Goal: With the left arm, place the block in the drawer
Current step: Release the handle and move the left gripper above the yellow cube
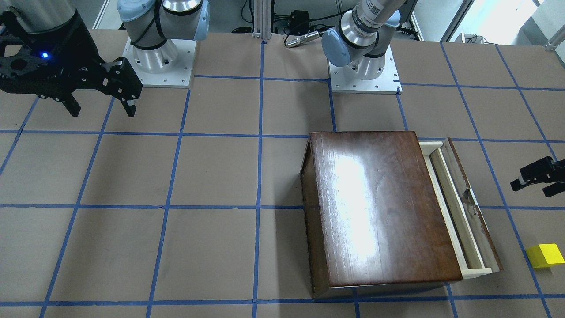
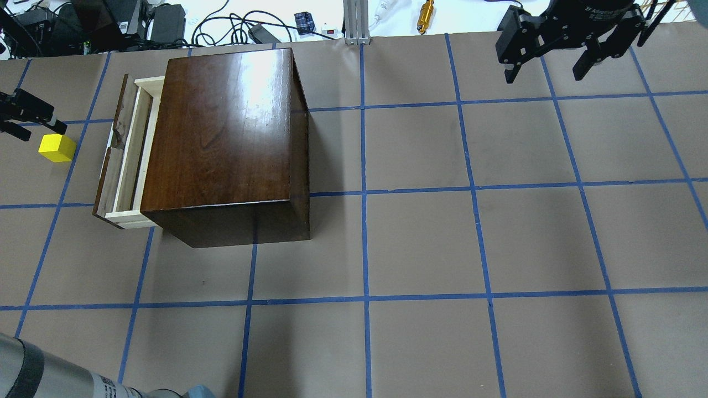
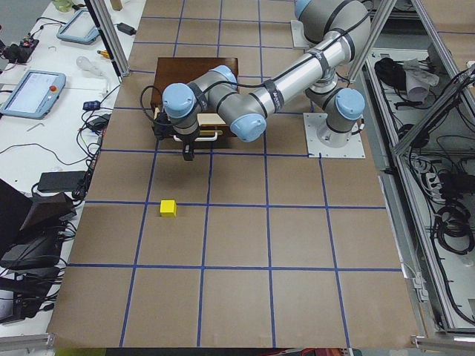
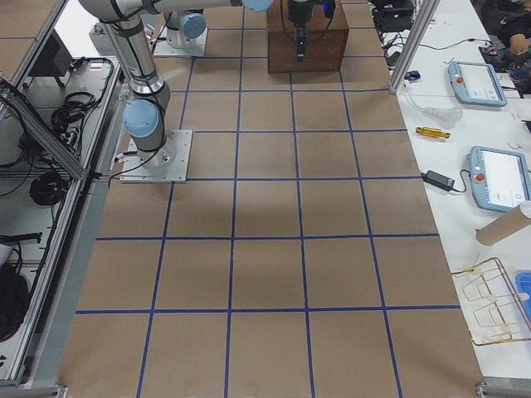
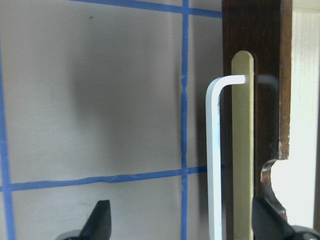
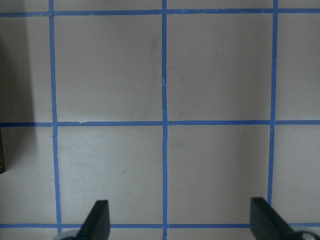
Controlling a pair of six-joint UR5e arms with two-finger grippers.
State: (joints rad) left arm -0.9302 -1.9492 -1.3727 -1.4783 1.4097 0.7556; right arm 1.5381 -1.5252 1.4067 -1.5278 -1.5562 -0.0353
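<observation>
- Block (image 1: 545, 255) lies lower right in the front-facing view, near the drawer (image 1: 459, 212).
- Left end effector (image 1: 532, 187), spread and empty, should centre over it and descend square to its faces.

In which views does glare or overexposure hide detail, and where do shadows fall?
Overhead view: a white glare patch lies on the box top, toward its far side. Front-facing view: that top carries a bright streak down its middle. Left wrist view: the pale area right of the drawer front is washed out almost to white. Right wrist view: even light, with a shadow on the table at the left edge.
</observation>
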